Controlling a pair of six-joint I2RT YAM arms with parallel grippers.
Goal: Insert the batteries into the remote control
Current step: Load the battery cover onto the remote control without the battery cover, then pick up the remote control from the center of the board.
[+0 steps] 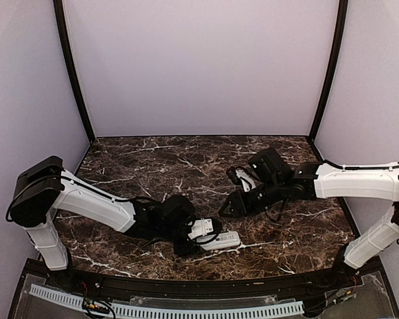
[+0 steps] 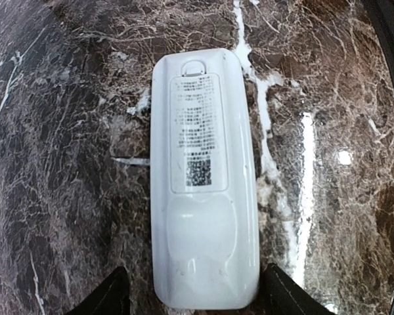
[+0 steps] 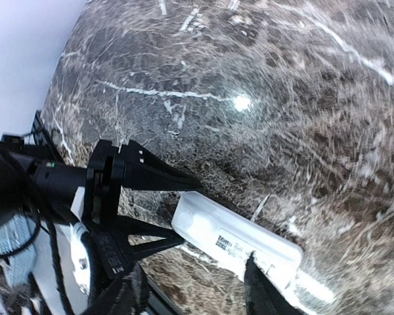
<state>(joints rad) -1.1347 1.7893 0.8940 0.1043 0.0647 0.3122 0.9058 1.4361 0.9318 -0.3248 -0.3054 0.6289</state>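
Left wrist view: the remote control (image 2: 203,184) lies back-up on the marble table (image 2: 52,131), running from the lower centre of the frame to the upper centre
Back of remote: a printed label (image 2: 196,131) and a small latch tab (image 2: 195,65) show; the cover looks seated, with no open bay in sight
Left gripper (image 2: 196,270): fingers apart, straddling the remote's near end; a strip of table shows beside the lower-left finger (image 2: 115,295), so it is not clamped
Right gripper (image 3: 192,272): fingers spread with nothing between them, hanging above the remote's other end at the lower right of its own frame
Top external view: both grippers meet at the lower centre, the left one (image 1: 186,238) at the remote (image 1: 221,240), the right one (image 1: 234,205) just above and to its right
Batteries: not visible in any view; whether they are inside the remote or elsewhere cannot be told
Step in hand, as a judgement: steadying the remote so the other arm can work on its back
Doing it well: close the left fingers squarely on the long edges near the end, keeping off the cover, and hold the body flat on the table; bring the right fingertip onto the latch tab and push along the remote's length, not downward, so the body does not pivot or skid
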